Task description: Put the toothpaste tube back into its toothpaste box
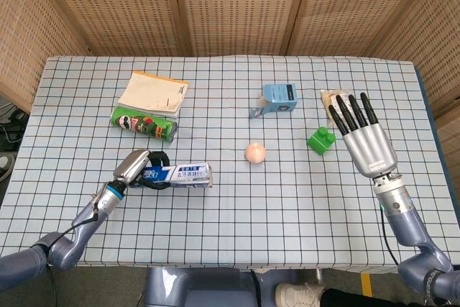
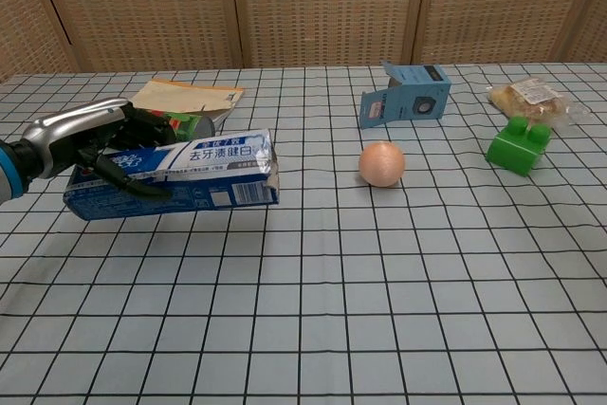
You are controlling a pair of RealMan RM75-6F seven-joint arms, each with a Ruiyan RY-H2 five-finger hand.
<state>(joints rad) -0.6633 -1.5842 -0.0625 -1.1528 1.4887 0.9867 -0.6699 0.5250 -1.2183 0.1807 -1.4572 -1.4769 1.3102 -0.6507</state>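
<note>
Both hands out, left hand (image 1: 133,168) grips toothpaste box (image 1: 180,175)

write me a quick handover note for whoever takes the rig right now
Left hand grips the toothpaste box, which lies lengthwise low over the checked tablecloth; whether it rests on the cloth cannot be told. Its open flap end points toward the peach-coloured ball.
Right hand is open, fingers spread, raised at the table's right side near the green block; it holds nothing.
No toothpaste tube shows anywhere; it may already be inside the box, but that cannot be confirmed.
Left: check the tube is in, close the flap, release the box.
</note>
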